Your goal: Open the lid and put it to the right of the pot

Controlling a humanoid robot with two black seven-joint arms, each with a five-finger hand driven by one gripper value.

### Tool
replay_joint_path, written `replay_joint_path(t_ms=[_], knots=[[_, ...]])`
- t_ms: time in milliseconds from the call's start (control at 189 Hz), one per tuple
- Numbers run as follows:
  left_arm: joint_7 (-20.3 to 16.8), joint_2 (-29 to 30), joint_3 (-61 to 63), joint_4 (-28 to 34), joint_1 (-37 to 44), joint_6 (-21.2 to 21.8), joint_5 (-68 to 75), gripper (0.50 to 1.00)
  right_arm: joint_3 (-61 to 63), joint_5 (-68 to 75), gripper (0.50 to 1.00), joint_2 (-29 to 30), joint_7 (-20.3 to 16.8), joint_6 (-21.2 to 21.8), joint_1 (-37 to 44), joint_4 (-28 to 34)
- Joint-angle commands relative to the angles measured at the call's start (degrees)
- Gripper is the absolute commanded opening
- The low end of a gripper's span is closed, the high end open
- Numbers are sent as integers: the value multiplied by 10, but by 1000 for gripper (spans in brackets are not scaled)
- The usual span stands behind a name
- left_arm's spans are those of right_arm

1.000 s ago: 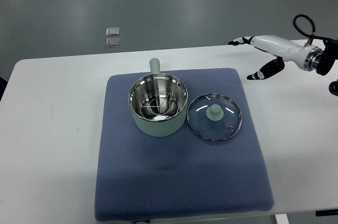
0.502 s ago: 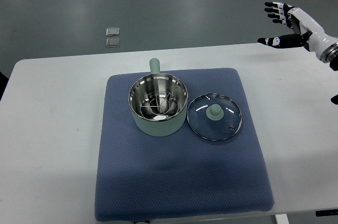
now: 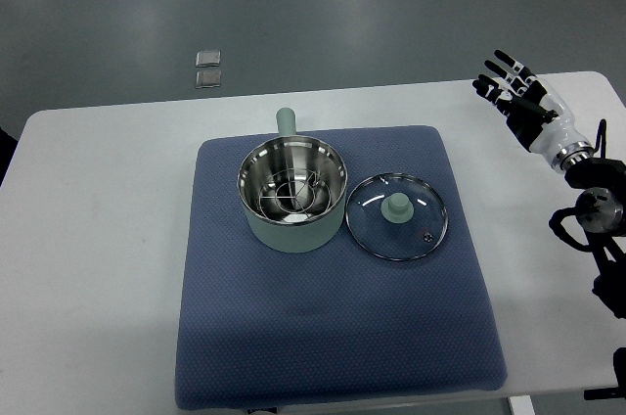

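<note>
From the top view, the right hand (image 3: 516, 97) hovers over the table's far right edge with fingers spread, holding nothing. Well to its left and nearer the robot, the glass lid (image 3: 397, 216) lies flat on the blue mat (image 3: 333, 337), just beside the open pot (image 3: 292, 195) (knob up). The placing step looks done, so the next move likely calls only for parking the arm clear.

Shiny steel pot (image 3: 292, 206), glass lid (image 3: 397, 216)

Lighting: even, cool overhead light, moderately bright. Shadows: soft and short. Glare: bright reflections inside the pale-green steel-lined pot (image 3: 292, 193), also on the round glass lid (image 3: 397, 216) (slight). Focus: sharp throughout; faint image grain.
</note>
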Motion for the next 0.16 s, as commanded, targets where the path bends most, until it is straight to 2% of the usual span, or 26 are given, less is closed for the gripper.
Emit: replay_joint_path(t_ms=[0,153], knots=[[1,0,0,0,0,0,0,1000,15,12,930,16,10,-1,-12,-1],[0,0,0,0,0,0,0,1000,16,13,930,29,20,-2,-19,-3]])
